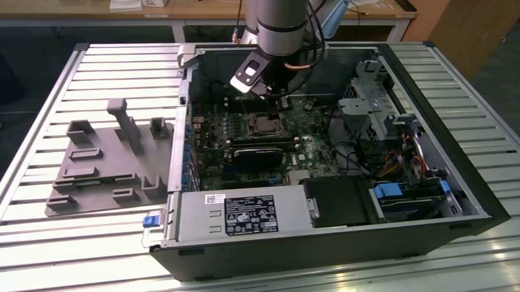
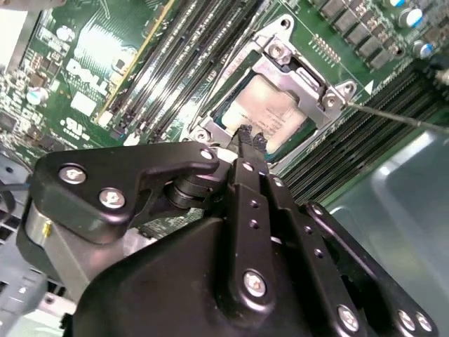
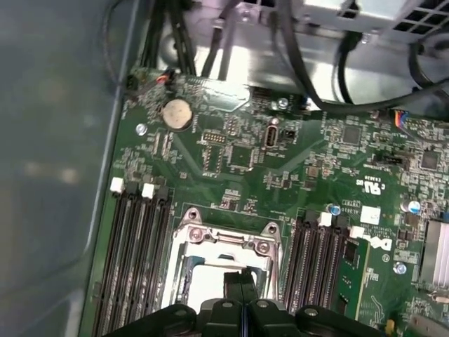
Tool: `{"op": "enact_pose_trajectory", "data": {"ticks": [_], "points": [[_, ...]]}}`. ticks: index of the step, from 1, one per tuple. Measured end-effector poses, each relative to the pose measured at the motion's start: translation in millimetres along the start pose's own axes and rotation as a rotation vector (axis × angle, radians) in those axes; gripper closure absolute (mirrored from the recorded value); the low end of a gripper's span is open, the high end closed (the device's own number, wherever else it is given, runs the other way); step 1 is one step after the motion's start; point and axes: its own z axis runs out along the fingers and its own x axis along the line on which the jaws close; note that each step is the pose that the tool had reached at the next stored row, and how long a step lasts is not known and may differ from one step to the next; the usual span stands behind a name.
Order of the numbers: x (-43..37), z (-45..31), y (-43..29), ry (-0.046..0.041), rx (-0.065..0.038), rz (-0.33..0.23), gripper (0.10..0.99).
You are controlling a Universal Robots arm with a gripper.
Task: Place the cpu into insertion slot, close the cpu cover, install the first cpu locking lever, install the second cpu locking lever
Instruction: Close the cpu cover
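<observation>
The small flat square cpu with its dull silvery-grey top sits in the dark square insertion slot. The thin silvery metal cpu cover lies framing it. The black pincer has its tips pressed together just over the chip's edge. The second wrist view shows a thin metal rod jutting beside the frame. The exterior view shows the open black computer case on the slatted metal tabletop, holding the green circuit board.
</observation>
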Motion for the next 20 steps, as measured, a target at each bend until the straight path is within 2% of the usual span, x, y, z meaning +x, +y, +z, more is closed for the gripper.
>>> {"op": "enact_pose_trajectory", "data": {"ticks": [3, 20], "points": [[0.1, 0.4, -0.7, -0.0001, 0.001, -0.039, 0.984], [0.1, 2.7, -0.9, 0.0111, 0.002, -0.348, 0.984]]}}
